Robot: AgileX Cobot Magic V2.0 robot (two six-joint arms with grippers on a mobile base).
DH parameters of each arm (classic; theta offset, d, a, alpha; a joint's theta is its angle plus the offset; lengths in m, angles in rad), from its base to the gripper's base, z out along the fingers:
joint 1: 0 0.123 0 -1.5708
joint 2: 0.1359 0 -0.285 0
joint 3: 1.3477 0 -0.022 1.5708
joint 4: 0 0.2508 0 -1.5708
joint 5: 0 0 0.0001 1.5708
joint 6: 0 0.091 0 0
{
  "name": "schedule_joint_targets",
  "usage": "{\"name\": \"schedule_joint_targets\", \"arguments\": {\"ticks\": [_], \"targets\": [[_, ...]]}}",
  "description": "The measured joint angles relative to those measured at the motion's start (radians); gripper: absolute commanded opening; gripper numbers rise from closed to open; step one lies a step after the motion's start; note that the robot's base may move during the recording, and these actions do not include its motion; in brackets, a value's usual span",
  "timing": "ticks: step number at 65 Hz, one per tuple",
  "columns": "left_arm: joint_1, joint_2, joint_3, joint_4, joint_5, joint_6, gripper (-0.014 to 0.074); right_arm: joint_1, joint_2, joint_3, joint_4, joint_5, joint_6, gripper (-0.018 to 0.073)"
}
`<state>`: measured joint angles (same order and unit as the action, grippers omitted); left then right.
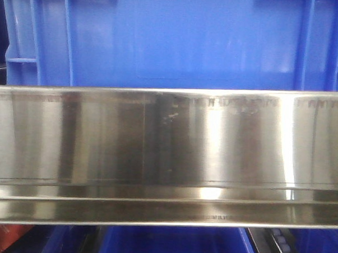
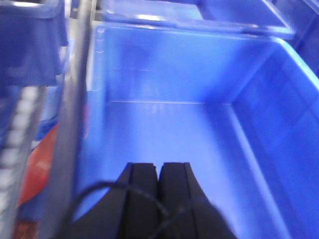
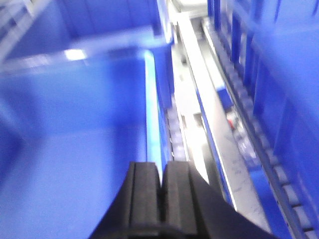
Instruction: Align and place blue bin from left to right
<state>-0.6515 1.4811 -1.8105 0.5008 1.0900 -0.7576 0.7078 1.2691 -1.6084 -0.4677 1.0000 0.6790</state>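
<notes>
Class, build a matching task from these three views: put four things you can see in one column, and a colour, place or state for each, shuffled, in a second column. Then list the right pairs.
Things
1. blue bin
2. steel rail
3. left tool
4. red object

Descriptions
A. shiny silver, crossing the front view
B. black, fingers pressed together
C. left of the open tub, outside its wall
D. ribbed corners, behind the rail

Pairs: 1-D, 2-A, 3-B, 4-C

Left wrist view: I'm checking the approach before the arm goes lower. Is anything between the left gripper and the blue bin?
Nothing visible. The left gripper, fingers pressed together, hangs over the blue bin, whose inside shows only bare floor and walls. The grey rail runs outside the bin's left wall, off that path.
</notes>
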Motion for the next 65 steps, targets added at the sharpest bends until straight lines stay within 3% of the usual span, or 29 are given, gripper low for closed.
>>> {"name": "schedule_joint_targets", "arguments": {"ticks": [7, 14, 27, 38, 48, 65], "targets": [[0.000, -0.033, 0.015, -0.009, 0.034, 0.005, -0.0111, 0.004, -0.028, 0.014, -0.002, 0.003, -0.015, -0.0078], [0.000, -0.088, 0.097, -0.019, -0.052, 0.007, -0.0111, 0.004, -0.071, 0.089, -0.002, -0.054, -0.028, -0.0078], [0.000, -0.237, 0.362, -0.041, -0.363, 0.016, -0.0111, 0.004, -0.213, 0.306, -0.002, -0.310, -0.040, -0.0078], [0.000, -0.381, 0.609, -0.044, -0.704, 0.050, -0.0111, 0.004, -0.360, 0.493, -0.006, -0.526, -0.093, -0.0078], [0.000, -0.494, 0.786, -0.008, -0.966, 0.066, -0.0111, 0.004, -0.475, 0.642, -0.030, -0.663, -0.133, -0.0078], [0.000, -0.653, 0.950, 0.010, -1.036, 0.072, -0.0111, 0.004, -0.636, 0.775, -0.053, -0.736, -0.146, -0.0078]]}}
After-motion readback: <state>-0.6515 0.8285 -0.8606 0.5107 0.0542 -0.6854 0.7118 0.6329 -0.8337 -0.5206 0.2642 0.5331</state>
